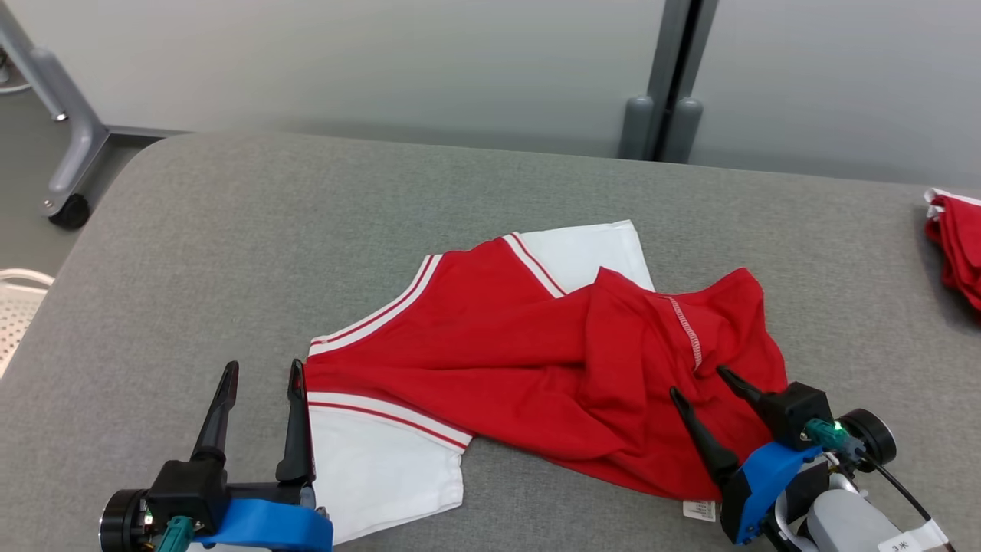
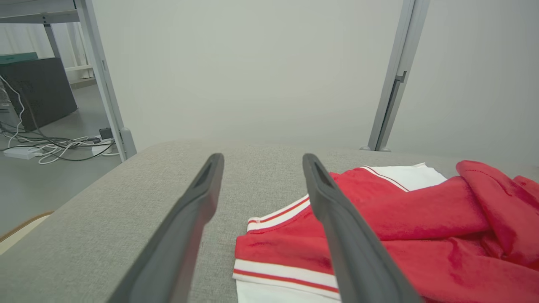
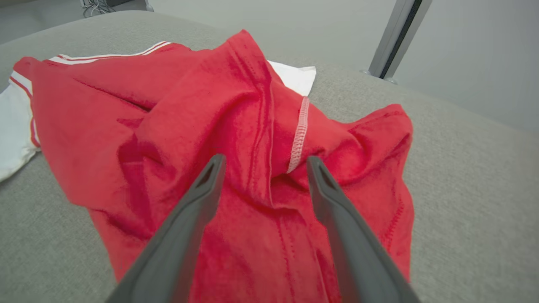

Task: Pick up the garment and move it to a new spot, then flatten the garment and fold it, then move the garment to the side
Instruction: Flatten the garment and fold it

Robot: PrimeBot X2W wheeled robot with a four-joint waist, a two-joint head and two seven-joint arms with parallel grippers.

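A red garment (image 1: pixel 498 360) with white sleeves and red-and-white trim lies crumpled on the grey padded table (image 1: pixel 230 230). My left gripper (image 1: pixel 262 369) stands open at the lower left, its right finger beside the white sleeve's edge; in the left wrist view the garment (image 2: pixel 400 235) lies right of the left gripper (image 2: pixel 261 162). My right gripper (image 1: pixel 697 381) is open over the garment's bunched right part. In the right wrist view the right gripper (image 3: pixel 263 164) straddles a red fold of the garment (image 3: pixel 236 126) with nothing pinched.
Another red-and-white cloth (image 1: pixel 956 245) lies at the table's right edge. A grey partition with a post (image 1: pixel 667 84) stands behind the table. A wheeled frame leg (image 1: pixel 65 153) and a white perforated basket (image 1: pixel 19 303) are off the left edge.
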